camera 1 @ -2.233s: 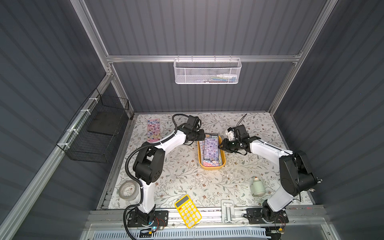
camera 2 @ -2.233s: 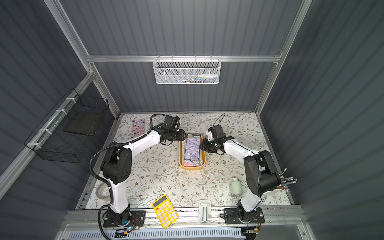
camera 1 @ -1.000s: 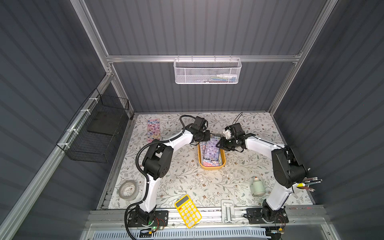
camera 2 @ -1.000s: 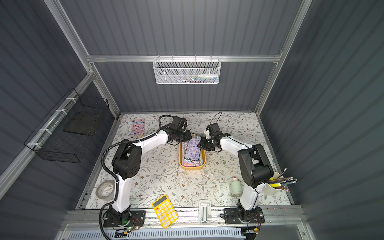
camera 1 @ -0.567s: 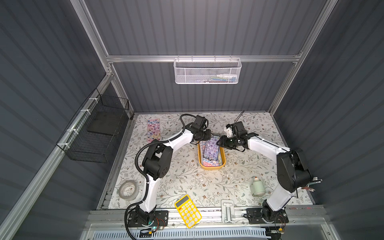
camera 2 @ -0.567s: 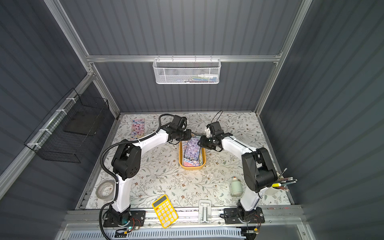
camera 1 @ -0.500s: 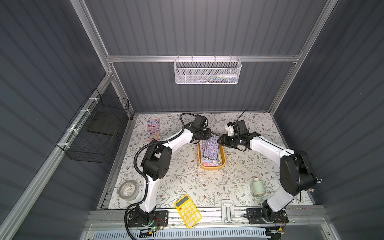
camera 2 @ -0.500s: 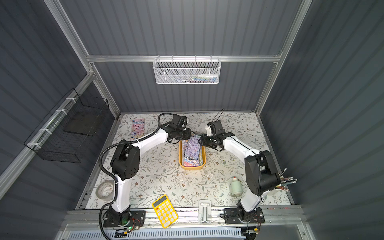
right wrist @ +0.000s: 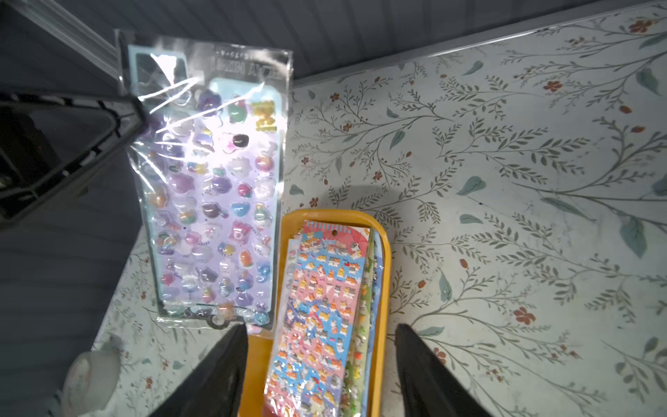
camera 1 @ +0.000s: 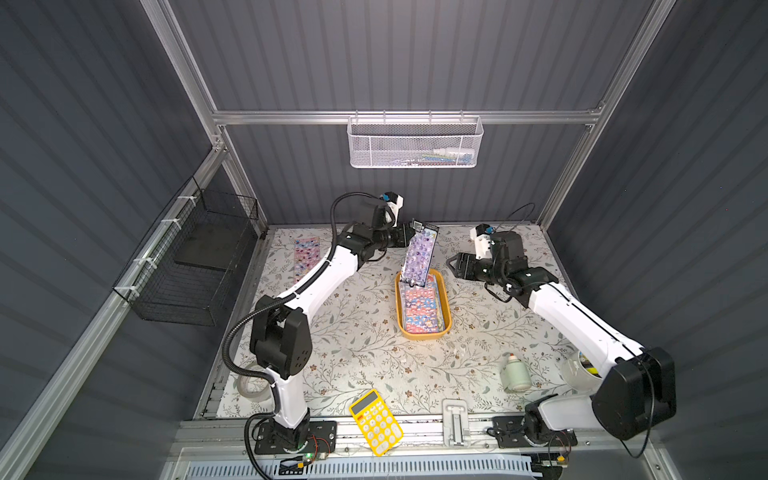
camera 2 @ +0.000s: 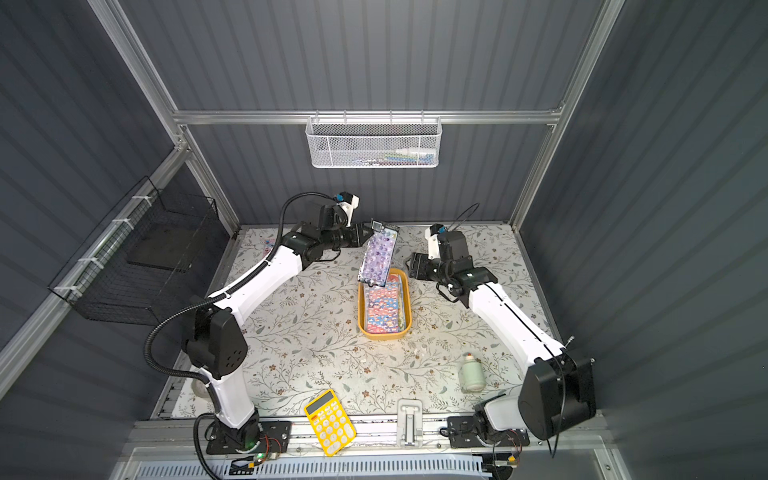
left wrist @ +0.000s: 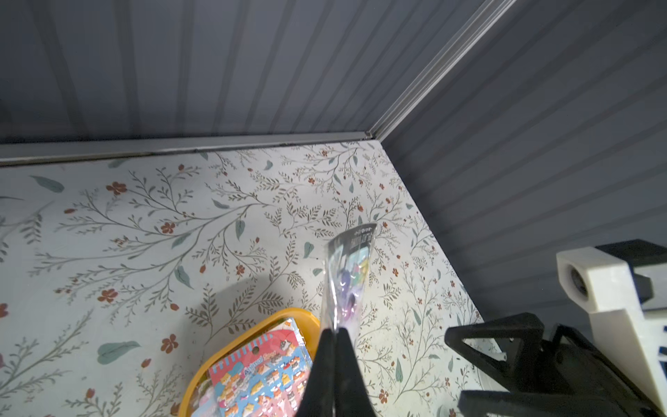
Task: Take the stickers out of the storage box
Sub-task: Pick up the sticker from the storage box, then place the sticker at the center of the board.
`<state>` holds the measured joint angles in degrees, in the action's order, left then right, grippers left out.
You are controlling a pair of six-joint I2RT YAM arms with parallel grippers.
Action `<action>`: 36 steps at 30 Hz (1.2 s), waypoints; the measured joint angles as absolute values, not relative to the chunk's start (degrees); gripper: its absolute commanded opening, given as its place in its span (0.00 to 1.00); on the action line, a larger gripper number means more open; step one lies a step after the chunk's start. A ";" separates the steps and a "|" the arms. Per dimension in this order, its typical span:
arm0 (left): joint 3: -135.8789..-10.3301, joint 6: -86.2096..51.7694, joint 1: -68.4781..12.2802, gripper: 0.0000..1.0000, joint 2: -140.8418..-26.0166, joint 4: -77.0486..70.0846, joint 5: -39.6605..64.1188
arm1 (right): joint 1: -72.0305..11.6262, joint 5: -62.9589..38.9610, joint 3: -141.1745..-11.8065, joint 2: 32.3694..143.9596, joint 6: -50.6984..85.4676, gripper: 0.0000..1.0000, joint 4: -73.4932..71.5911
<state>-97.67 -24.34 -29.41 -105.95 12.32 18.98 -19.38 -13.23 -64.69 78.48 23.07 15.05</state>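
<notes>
Our left gripper (camera 1: 410, 233) is clamped on the top corner of a glossy purple rectangular sticker sheet (camera 1: 419, 259), which hangs nearly upright over the far end of the shallow mustard-yellow plastic storage box (camera 1: 445, 309). A stack of pink-and-blue sticker sheets (camera 1: 422, 309) lies inside. Our right gripper (camera 1: 449, 262), jaws apart and empty, hovers just beside.
</notes>
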 measured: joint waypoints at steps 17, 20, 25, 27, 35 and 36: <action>-92.18 -28.71 -25.67 0.00 -102.85 5.10 24.45 | -19.11 -26.98 -66.81 83.42 25.04 0.56 9.26; -92.14 -30.55 -24.97 0.00 -102.85 3.14 26.24 | -19.11 -32.03 -68.66 87.74 27.92 0.52 5.96; -92.09 -33.36 -24.38 0.00 -102.85 0.25 29.23 | -19.14 -37.56 -71.24 91.57 32.01 0.40 2.09; -92.07 -34.24 -24.38 0.00 -102.85 -0.34 30.11 | -19.14 -39.13 -72.34 92.51 33.39 0.36 0.62; -91.77 -37.80 -24.38 0.00 -102.85 -3.33 32.64 | -19.11 -43.83 -73.17 95.88 38.39 0.22 -5.45; -91.44 -38.19 -24.38 0.00 -102.85 -3.92 32.75 | -19.11 -44.12 -73.21 96.18 38.63 0.22 -5.78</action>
